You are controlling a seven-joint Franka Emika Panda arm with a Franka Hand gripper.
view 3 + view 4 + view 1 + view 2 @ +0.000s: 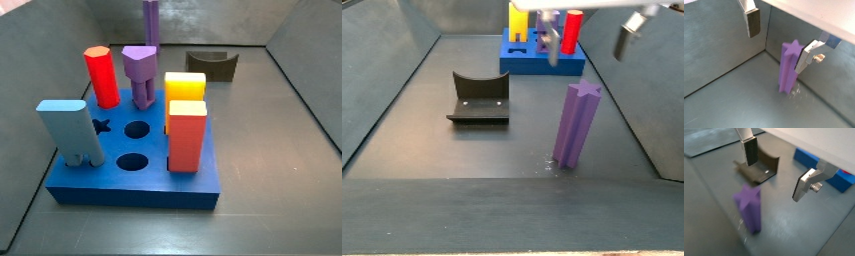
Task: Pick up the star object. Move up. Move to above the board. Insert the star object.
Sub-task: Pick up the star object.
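- Star object (577,125): tall purple prism, standing upright on the grey floor, long axis vertical. It stands alone, well apart from the board and near one side wall; star-shaped top visible in a wrist view (791,67).
- Gripper (784,35): spread open, holding nothing. Two silver fingers with dark pads; in a wrist view one finger (807,56) sits just beside the star object's upper part, the other finger (753,22) well off to the opposite side. The near finger does not touch the prism.
- Key relation: the star object lies below the gripper, off-centre toward one finger, not midway between the two. Judged need: shift sideways to centre the gap over the star top, then descend along the vertical axis so the pads close on the ridged sides.
- Board (134,185): thick blue block at the far end in a side view (529,62). The star-shaped hole (102,126) is open; two round holes also open. Red, purple, yellow, orange and light blue pegs stand in other holes.
- Fixture (478,100): dark bracket on the floor, between star object and board, off to the side.
- Task stage, judged: pick-up not yet made.
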